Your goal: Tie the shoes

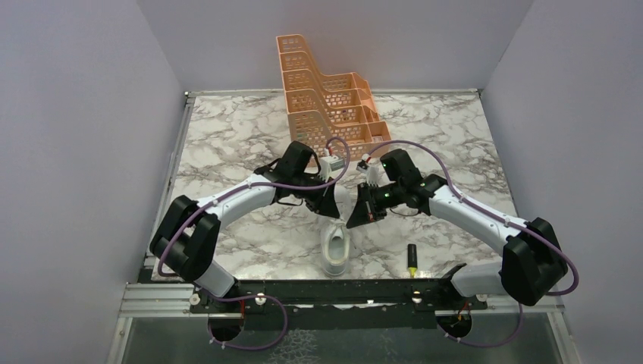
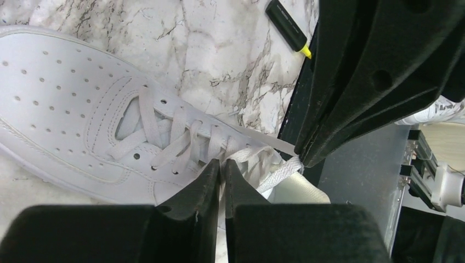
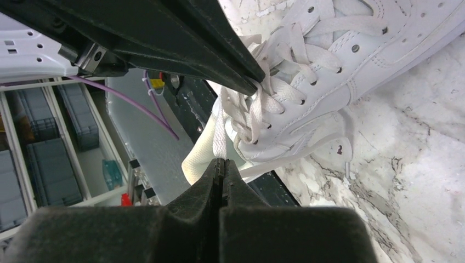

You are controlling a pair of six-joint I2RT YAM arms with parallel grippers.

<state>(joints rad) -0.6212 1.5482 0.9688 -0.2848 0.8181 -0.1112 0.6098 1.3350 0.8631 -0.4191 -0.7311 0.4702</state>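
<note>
The white shoe (image 1: 336,250) (image 2: 66,109) (image 3: 351,71) lies on the marble table between both arms, heel toward the front edge. My left gripper (image 1: 334,199) (image 2: 222,164) (image 3: 259,83) sits at the top eyelets, jaws closed to a thin slit, tips pinching a lace crossing. My right gripper (image 1: 355,216) (image 3: 220,161) (image 2: 300,156) is shut on a flat white lace (image 3: 219,131) (image 2: 279,172) that runs taut from the shoe's opening up to its tips. Another lace end (image 3: 329,142) trails loose over the table beside the shoe.
An orange tiered rack (image 1: 326,106) stands at the back of the table. A black marker with a yellow tip (image 1: 412,258) (image 2: 288,24) lies right of the shoe near the front. The black front rail (image 1: 341,292) runs just behind the heel.
</note>
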